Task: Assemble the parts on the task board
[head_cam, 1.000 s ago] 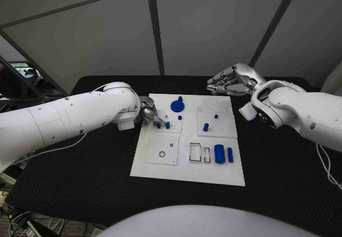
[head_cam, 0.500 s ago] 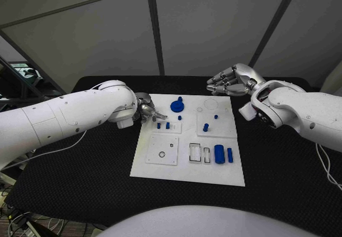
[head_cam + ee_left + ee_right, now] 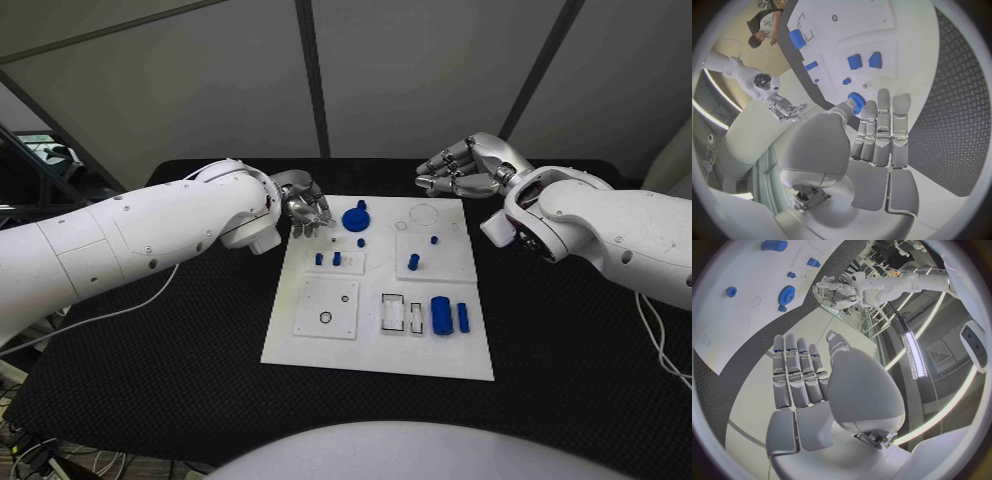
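Above the task board (image 3: 378, 330), left robot hand (image 3: 303, 208) has shifted.

Even, bright overhead light; a ceiling strip lamp (image 3: 912, 352) glares, and both wrist views bend at their rims.

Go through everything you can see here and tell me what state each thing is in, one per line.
left hand: holds nothing, fingers apart, above the board's far left corner
right hand: holds nothing, fingers curled, beyond the board's far edge
task board: flat on the table
round blue part: on the board, untouched
two small blue parts: standing upright
large blue cylinder: lying on the board
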